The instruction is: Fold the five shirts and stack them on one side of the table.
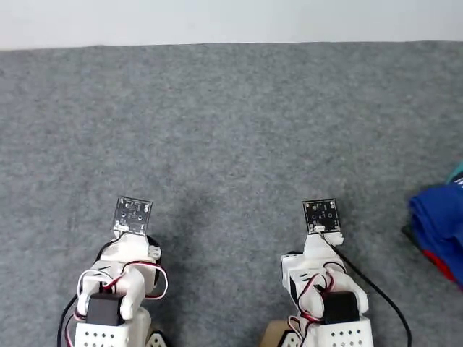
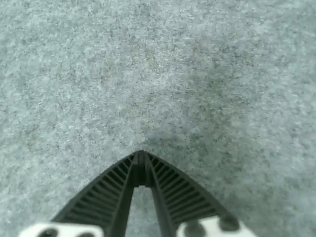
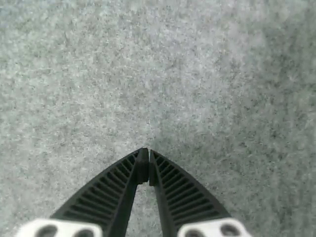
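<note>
A pile of blue, red and teal cloth shirts (image 1: pixel 439 224) lies at the 3 o'clock edge of the grey felt-covered table (image 1: pixel 231 130). The left gripper (image 2: pixel 141 155) hangs over the felt with its black ribbed jaws pressed together. The right gripper (image 3: pixel 148 151) does likewise, its tips touching.

No readable text.
The wrist boards (image 1: pixel 132 215), the shirts (image 1: pixel 440 224) at the table's edge and the grey mat (image 1: pixel 231 123) bear no letters, numbers or signs that can be made out.
</note>
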